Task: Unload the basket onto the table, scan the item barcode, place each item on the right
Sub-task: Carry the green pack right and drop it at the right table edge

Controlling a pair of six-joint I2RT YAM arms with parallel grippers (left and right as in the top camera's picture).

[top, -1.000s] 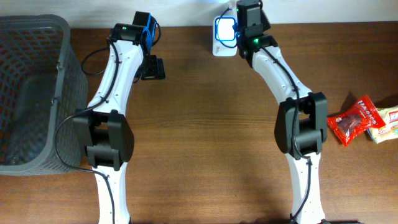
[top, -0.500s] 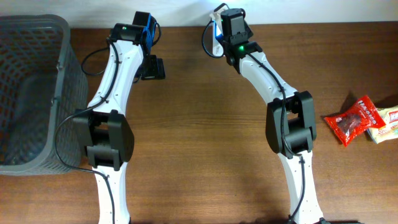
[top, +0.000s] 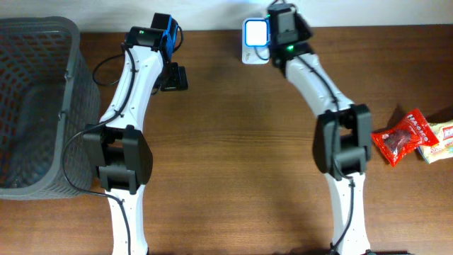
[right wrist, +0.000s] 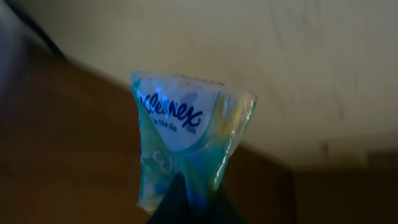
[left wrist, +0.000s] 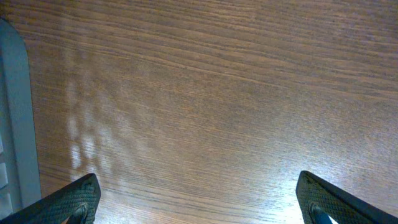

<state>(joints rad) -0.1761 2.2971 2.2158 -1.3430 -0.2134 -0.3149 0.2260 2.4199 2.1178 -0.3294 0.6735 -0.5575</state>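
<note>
tissue pack (right wrist: 186,143), Kleenex print legible from right wrist only

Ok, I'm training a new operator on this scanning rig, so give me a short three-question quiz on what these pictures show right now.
1. True or false: the left gripper is holding an item.
2. What is the right gripper clamped on? A) a tissue pack B) a soda can C) a banana
3. Fill in the blank: the grey basket stands on the robot's ____ side of the table.

Key: 1 false, its jaws stand open over bare wood; 2 A; 3 left.
</note>
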